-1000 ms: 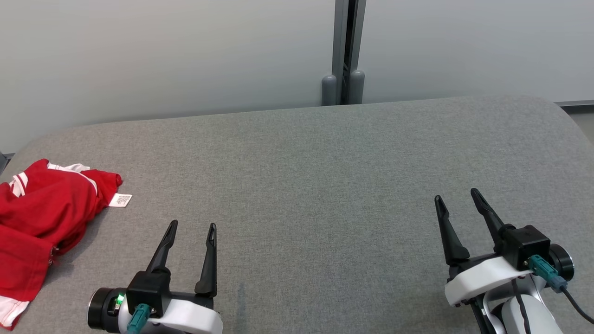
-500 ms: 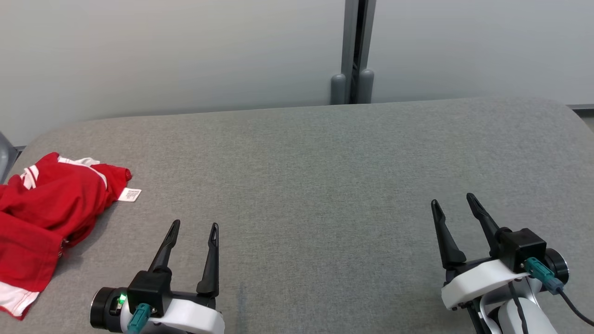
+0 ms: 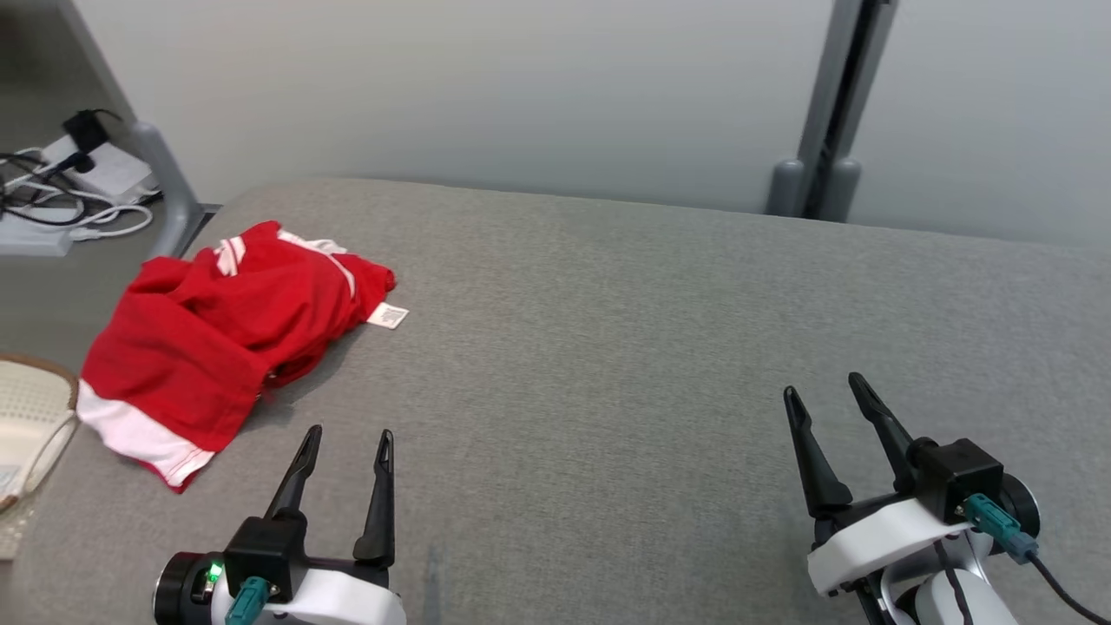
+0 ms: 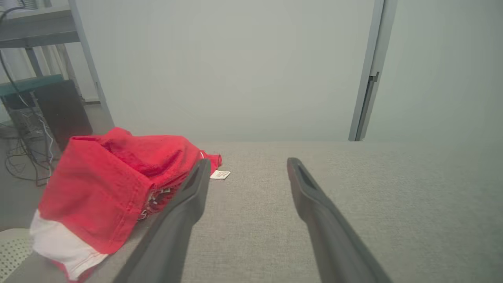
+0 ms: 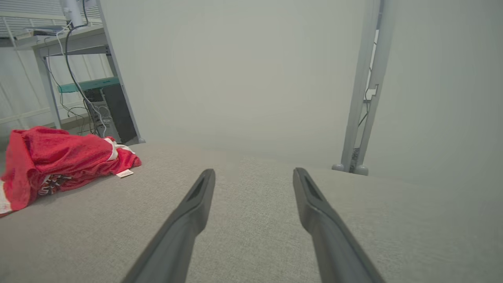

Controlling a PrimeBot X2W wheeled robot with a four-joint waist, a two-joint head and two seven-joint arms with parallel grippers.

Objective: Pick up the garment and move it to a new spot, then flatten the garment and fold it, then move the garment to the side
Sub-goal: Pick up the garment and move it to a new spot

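Two grippers, left point(image 3: 350, 432) and right point(image 3: 821, 384), stand open and empty over the counter point(image 3: 608, 330). The garment point(image 3: 226, 338) lies crumpled near the counter's left edge, untouched. I judge the pickup step pending: next, I reach the left gripper forward-left onto the cloth and close.

We take the garment point(image 3: 226, 338) as our mark. It lies on the padded table point(image 3: 608, 304), at the far left corner. Its label point(image 3: 387, 316) lies on the table at its right edge. Our left gripper point(image 3: 350, 432) sits nearer us, just right of the garment; our right gripper point(image 3: 821, 385) is well apart to the right. Behind and left of the garment, cables point(image 3: 52, 191) lie on the floor. A post point(image 3: 833, 113) stands behind it, far to the right.
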